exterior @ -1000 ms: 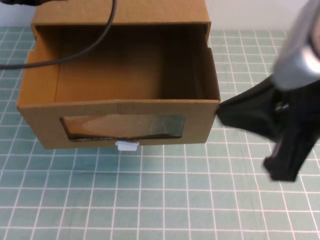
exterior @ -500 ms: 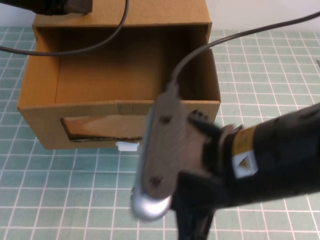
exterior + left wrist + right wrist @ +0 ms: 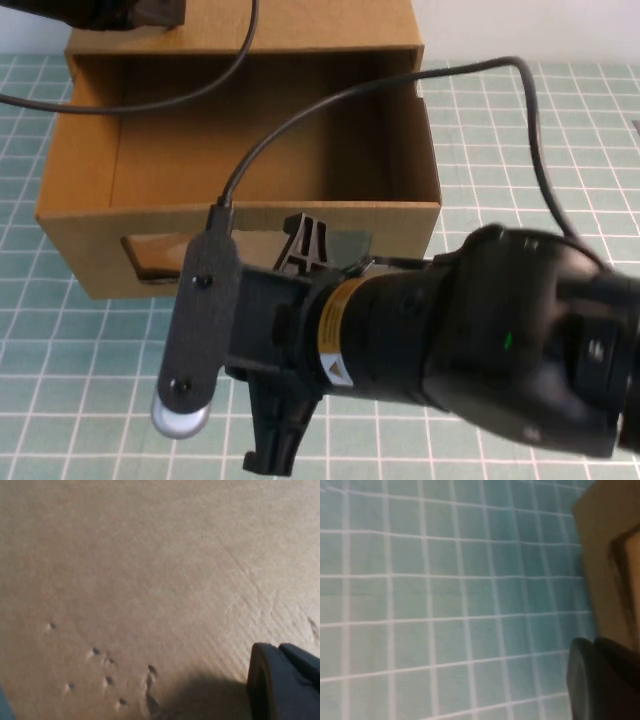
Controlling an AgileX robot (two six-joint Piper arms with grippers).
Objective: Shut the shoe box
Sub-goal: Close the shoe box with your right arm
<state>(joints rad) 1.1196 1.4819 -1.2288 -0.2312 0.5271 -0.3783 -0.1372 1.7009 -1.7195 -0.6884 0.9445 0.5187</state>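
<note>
The shoe box (image 3: 90, 250) is brown cardboard, and its lid stands open at the back, showing an empty inside (image 3: 250, 140). A corner of its front window (image 3: 150, 255) shows; the pull tab is hidden behind my right arm. My right gripper (image 3: 288, 345) hangs in front of the front panel, closed, with its fingers together. The right wrist view shows both fingertips together beside the box's front. My left gripper (image 3: 120, 12) sits at the box's far left top, close over bare cardboard (image 3: 150, 580).
A green grid mat (image 3: 90, 400) covers the table around the box. Black cables (image 3: 300, 110) from both arms cross over the open box. The open lid (image 3: 330, 25) of the box stands at the back.
My right arm has swung from the right side leftward across the box's front, now covering the tab and most of the window. The box has stayed put, and the left arm has moved rightward.
</note>
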